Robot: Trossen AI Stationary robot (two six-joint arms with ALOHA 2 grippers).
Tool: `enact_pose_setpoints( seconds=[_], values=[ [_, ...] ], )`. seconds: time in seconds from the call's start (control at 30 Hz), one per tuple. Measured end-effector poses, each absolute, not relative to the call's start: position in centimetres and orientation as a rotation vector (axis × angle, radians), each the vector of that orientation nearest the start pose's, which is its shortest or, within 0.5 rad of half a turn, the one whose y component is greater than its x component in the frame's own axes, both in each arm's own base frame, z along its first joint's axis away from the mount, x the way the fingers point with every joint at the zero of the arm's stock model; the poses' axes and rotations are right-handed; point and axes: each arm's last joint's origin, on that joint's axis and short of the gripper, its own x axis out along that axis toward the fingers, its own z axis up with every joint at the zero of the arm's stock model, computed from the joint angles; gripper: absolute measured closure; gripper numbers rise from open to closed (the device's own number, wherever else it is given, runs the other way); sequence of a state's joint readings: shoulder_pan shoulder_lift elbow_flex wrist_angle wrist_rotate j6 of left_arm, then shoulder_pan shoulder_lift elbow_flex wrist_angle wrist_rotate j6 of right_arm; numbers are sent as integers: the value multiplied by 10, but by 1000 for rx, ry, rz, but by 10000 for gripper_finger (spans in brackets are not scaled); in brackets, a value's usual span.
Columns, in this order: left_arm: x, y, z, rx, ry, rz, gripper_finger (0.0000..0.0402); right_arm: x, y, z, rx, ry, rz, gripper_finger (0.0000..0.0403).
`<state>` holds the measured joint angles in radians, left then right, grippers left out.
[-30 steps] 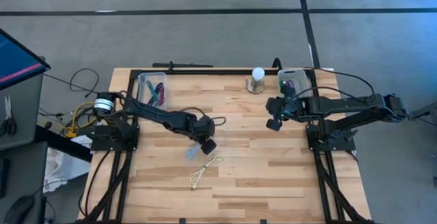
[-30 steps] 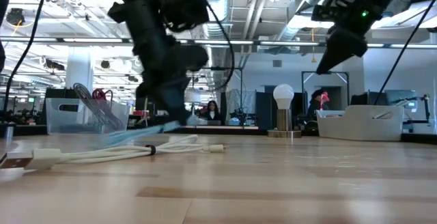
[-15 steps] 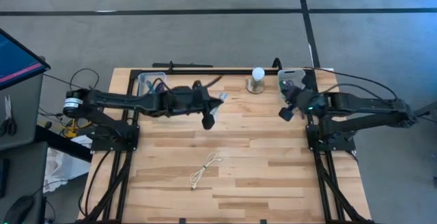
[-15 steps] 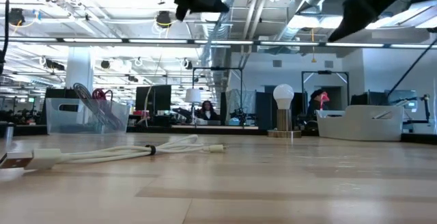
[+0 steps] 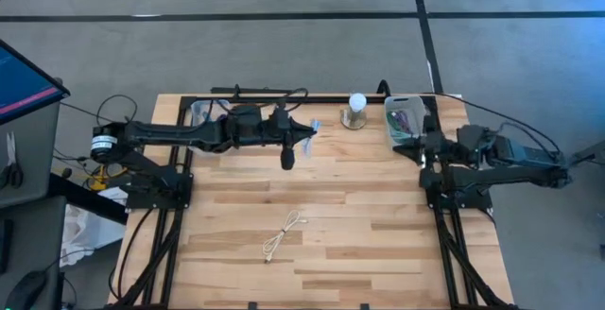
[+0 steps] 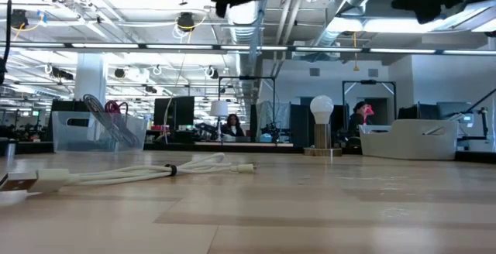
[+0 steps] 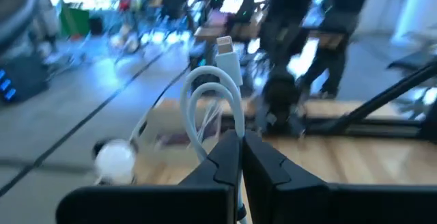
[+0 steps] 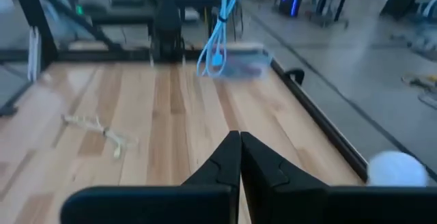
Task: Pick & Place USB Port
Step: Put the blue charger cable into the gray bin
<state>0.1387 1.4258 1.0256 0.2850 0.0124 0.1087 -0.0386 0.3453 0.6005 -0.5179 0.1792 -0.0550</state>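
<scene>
Taking the table's far edge as 12 o'clock in the high view, the left arm reached along the back of the table [image 5: 378, 215]. The left gripper [image 5: 305, 130] was held in the air at about 12 o'clock of the table's middle, pointing toward 3 o'clock. Its fingers were clamped on a pale blue cable [image 5: 315, 124], which showed from above as a small blue strip across the fingertips, running on toward 6 o'clock. The left wrist view gave more: the left gripper [image 7: 240, 145] pinched the blue cable [image 7: 205, 108] at a folded loop that stuck out beyond the fingers, with the plug [image 7: 225, 46] at the far end pointing away from the gripper. In the right wrist view the blue cable [image 8: 217, 29] hung with its long axis roughly up and down, clear of the tabletop and well apart from the right gripper [image 8: 240, 149], whose fingers were pressed together on nothing. That right gripper [image 5: 416, 142] sat drawn back at 3 o'clock, near the grey-white bin [image 5: 405, 113]. A second cream cable [image 5: 284, 232] lay loose on the wood toward 6 o'clock, its length running from 7 to 1 o'clock. The low view showed this cream cable [image 6: 139, 173] flat on the table but not the blue one.
</scene>
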Motion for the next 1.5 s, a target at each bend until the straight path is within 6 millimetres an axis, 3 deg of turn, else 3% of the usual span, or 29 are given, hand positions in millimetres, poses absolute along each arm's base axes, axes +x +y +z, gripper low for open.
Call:
enact_pose_setpoints(
  seconds=[0.2, 0.37, 0.9, 1.17, 1.5],
  values=[
    [327, 41, 323, 132, -5, 7, 395, 101, -9, 249, -65, 76, -206, 402],
    [328, 41, 324, 136, -26, -8, 395, 113, -9, 237, -63, -69, -197, 397],
    [335, 41, 317, 131, -38, -49, 395, 158, -11, 231, -97, -121, -206, 259],
    [338, 41, 317, 133, -64, -48, 395, 184, -12, 224, -98, -100, -205, 264],
    [338, 41, 318, 134, -73, -47, 395, 228, -14, 234, -100, -73, -203, 280]
  ],
)
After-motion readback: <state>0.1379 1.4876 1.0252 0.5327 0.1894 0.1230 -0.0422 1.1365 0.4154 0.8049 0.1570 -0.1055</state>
